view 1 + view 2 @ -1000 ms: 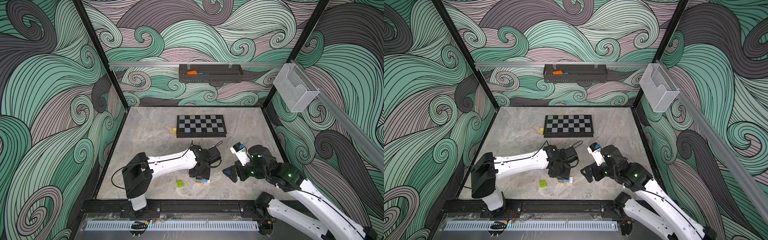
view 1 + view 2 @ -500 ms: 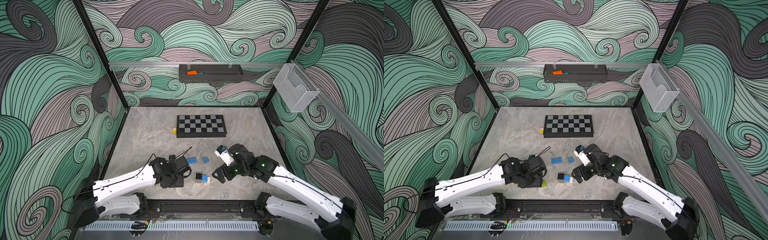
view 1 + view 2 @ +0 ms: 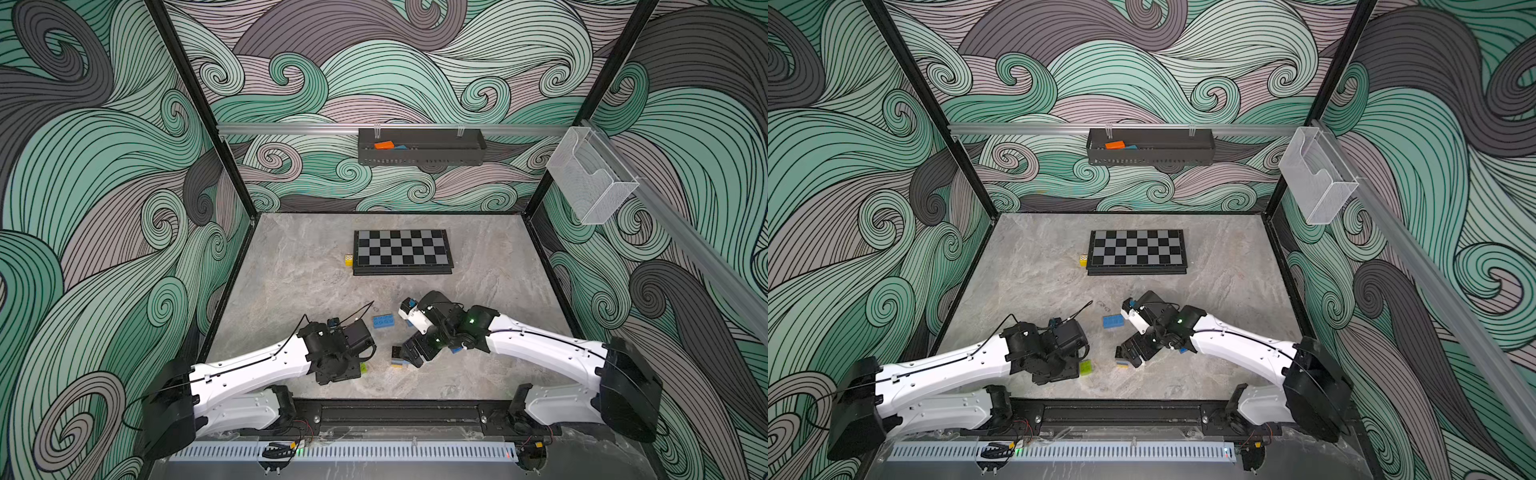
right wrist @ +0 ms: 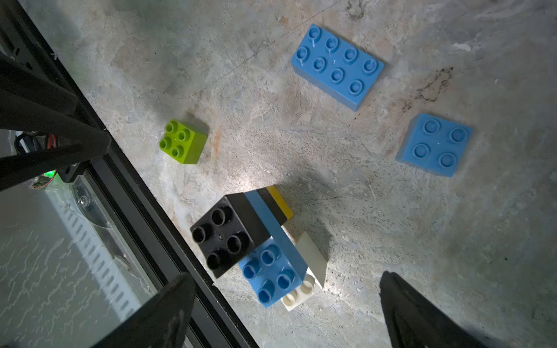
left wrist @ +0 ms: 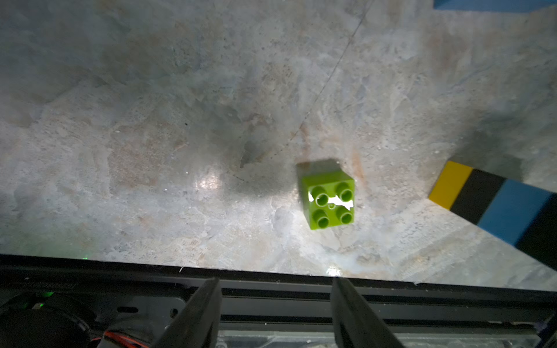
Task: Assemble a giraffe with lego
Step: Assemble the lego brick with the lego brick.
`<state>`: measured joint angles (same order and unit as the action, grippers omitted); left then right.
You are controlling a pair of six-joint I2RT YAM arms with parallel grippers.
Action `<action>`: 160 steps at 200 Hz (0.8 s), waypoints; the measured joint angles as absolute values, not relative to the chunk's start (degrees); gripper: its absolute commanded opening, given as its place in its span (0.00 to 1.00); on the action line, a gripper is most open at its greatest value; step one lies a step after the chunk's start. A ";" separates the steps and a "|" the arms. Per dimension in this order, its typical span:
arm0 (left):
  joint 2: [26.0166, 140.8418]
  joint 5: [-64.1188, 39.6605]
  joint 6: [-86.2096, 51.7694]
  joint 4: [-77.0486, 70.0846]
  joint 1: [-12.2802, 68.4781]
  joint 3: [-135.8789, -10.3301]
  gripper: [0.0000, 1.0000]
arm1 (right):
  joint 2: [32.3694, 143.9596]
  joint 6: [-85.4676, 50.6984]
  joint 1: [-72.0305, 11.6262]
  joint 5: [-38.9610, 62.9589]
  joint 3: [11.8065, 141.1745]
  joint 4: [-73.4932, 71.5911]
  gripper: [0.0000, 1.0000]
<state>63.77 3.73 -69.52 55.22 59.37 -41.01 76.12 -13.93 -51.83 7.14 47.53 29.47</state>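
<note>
The part-built giraffe [image 4: 259, 241] stands near the table's front edge: a black brick on a long blue one, with black, yellow and white bricks below. In both top views it shows as a small stack [image 3: 397, 362] [image 3: 1122, 363]. My right gripper [image 4: 287, 277] hovers just above it, open wide and holding nothing. A loose lime green lego brick [image 5: 328, 199] sits studs up to its left. My left gripper [image 5: 275, 283] is open and empty, over the table, short of that green brick. A long blue brick [image 4: 337, 66] and a square blue brick [image 4: 434, 144] lie farther back.
A chessboard [image 3: 401, 251] lies at mid-table with a yellow die [image 3: 348, 260] at its left corner. A black shelf tray [image 3: 419, 147] on the back wall holds an orange block [image 3: 383, 145]. The black front rail [image 5: 271, 301] runs right beside the bricks.
My left arm has drawn back from the stack toward the front left, beside the green brick. My right gripper has moved left, over the stack. The blue bricks have come into view.
</note>
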 measured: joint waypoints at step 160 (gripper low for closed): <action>69.60 2.94 -67.07 52.21 58.06 -43.53 0.62 | 79.55 -13.87 -52.10 4.91 47.53 25.80 0.99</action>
<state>69.60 2.94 -67.07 52.21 58.06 -43.53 79.55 -13.87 -52.10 4.91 47.53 25.80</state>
